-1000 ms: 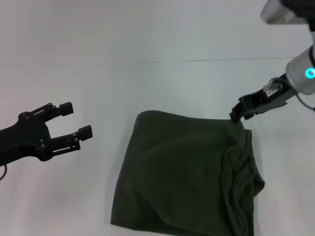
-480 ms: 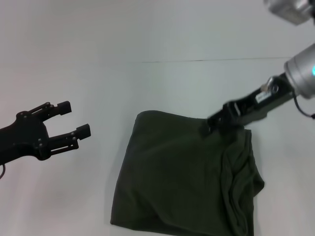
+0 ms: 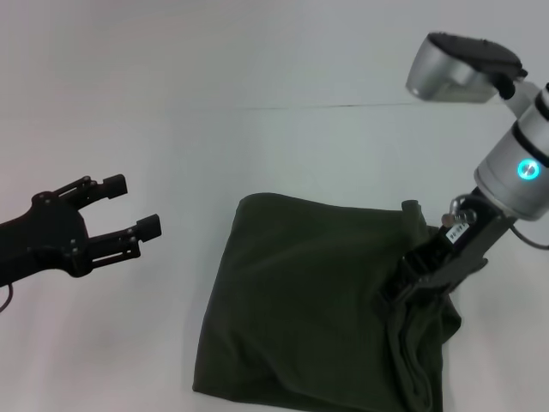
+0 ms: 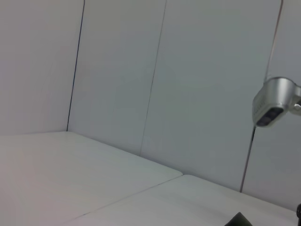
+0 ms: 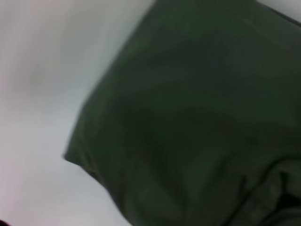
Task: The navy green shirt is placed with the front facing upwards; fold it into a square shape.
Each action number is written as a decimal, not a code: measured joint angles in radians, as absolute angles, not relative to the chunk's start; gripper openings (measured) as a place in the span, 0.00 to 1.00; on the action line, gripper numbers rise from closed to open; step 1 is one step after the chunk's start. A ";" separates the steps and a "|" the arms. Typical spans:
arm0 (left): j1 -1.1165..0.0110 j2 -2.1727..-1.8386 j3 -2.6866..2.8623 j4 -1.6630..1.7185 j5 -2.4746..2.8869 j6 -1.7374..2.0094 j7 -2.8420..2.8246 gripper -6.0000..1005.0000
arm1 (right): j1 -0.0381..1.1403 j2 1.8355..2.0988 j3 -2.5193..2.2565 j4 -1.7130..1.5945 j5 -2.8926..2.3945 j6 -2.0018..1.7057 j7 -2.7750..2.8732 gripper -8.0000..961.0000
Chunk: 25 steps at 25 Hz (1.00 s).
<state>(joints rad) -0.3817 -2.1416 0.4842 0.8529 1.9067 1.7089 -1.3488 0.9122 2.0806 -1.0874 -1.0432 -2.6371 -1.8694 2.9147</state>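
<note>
The navy green shirt (image 3: 309,309) lies folded into a rough square on the white table, plain side up, with bunched folds along its right edge. No print shows. My right gripper (image 3: 405,296) is low over that bunched right edge, dark against the cloth. In the right wrist view the shirt (image 5: 188,117) fills most of the picture, with one corner towards bare table. My left gripper (image 3: 133,204) hovers open and empty, well left of the shirt.
The white table (image 3: 257,154) has a thin seam running across it behind the shirt. The left wrist view shows a panelled wall (image 4: 141,70) and the silver casing of the right arm (image 4: 275,106).
My right gripper has come from the shirt's far right corner down along its right edge towards me. The shirt and the left arm have barely shifted.
</note>
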 joint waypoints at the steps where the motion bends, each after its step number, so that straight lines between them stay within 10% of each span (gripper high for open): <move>1: -0.383 -2.142 0.484 0.853 1.907 1.709 -1.349 0.88 | 0.912 2.084 -1.096 -1.042 -2.651 -1.868 2.916 0.73; 25: -0.403 -2.147 0.482 0.843 1.907 1.695 -1.347 0.88 | 0.879 2.088 -1.151 -0.901 -2.508 -1.758 2.787 0.72</move>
<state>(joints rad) -0.4026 -2.1473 0.4825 0.8428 1.9067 1.6948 -1.3471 0.8793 2.0881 -1.1512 -0.9013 -2.5085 -1.7582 2.7874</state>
